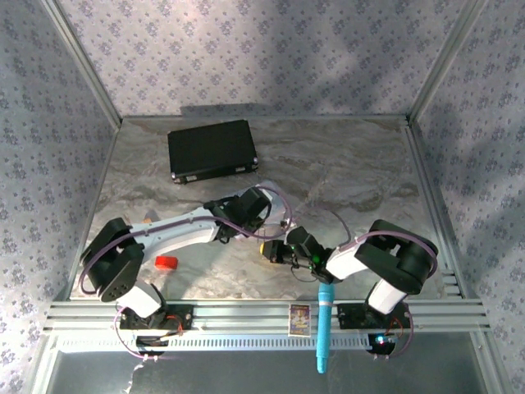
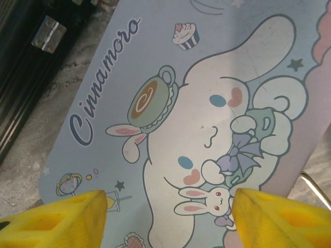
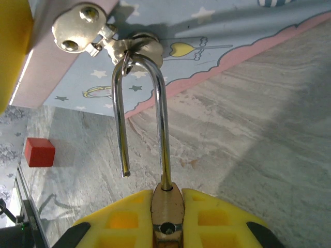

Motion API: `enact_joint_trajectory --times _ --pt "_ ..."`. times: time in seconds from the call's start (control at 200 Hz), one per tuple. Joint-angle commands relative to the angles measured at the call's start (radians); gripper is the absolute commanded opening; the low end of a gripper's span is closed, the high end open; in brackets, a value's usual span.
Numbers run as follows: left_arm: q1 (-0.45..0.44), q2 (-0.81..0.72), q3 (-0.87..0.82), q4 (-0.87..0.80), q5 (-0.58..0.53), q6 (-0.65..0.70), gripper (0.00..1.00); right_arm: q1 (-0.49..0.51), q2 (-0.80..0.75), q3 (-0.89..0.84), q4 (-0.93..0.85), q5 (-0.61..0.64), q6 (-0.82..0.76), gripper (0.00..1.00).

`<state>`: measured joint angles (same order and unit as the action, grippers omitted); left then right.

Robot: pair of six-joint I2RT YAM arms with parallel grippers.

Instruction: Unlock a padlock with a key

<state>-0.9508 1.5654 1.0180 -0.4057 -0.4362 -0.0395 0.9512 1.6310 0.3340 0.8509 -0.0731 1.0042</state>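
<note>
The table (image 1: 353, 172) has a grey marbled top with pale veins, and patterned panels stand along its left, far and right sides. A black case (image 1: 212, 149) lies flat toward the far left, and a small red block (image 1: 166, 263) sits near the front left, well apart from the case. A pastel-blue tin (image 2: 155, 103), printed with a white cartoon dog, rabbits and a cupcake, also lies flat on the marble near the case, with a strip of bare table between them.
</note>
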Motion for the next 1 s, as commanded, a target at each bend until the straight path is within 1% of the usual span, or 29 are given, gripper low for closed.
enact_joint_trajectory --times 0.0,0.18,0.365,0.505,0.685,0.785,0.914,0.994 --pt "-0.022 0.076 -0.034 -0.075 0.008 0.032 0.64 0.016 0.022 -0.025 0.059 0.113 0.079 0.11" --pt "-0.041 0.118 -0.043 -0.065 -0.019 0.039 0.64 0.074 0.058 -0.02 0.137 0.268 0.138 0.08" --pt "-0.061 0.152 -0.038 -0.076 -0.05 0.065 0.62 0.091 0.123 -0.021 0.253 0.398 0.243 0.09" --pt "-0.069 0.168 -0.038 -0.086 -0.071 0.08 0.58 0.103 0.133 -0.017 0.279 0.447 0.274 0.09" --pt "-0.076 0.183 -0.038 -0.088 -0.07 0.096 0.57 0.094 0.155 -0.025 0.317 0.458 0.315 0.09" --pt "-0.089 0.197 -0.039 -0.088 -0.086 0.11 0.57 0.071 0.179 -0.038 0.388 0.454 0.347 0.09" --pt "-0.1 0.206 -0.047 -0.081 -0.09 0.123 0.56 0.046 0.196 -0.037 0.435 0.417 0.397 0.09" --pt "-0.101 0.212 -0.051 -0.078 -0.093 0.127 0.56 0.023 0.197 -0.028 0.42 0.379 0.434 0.09"
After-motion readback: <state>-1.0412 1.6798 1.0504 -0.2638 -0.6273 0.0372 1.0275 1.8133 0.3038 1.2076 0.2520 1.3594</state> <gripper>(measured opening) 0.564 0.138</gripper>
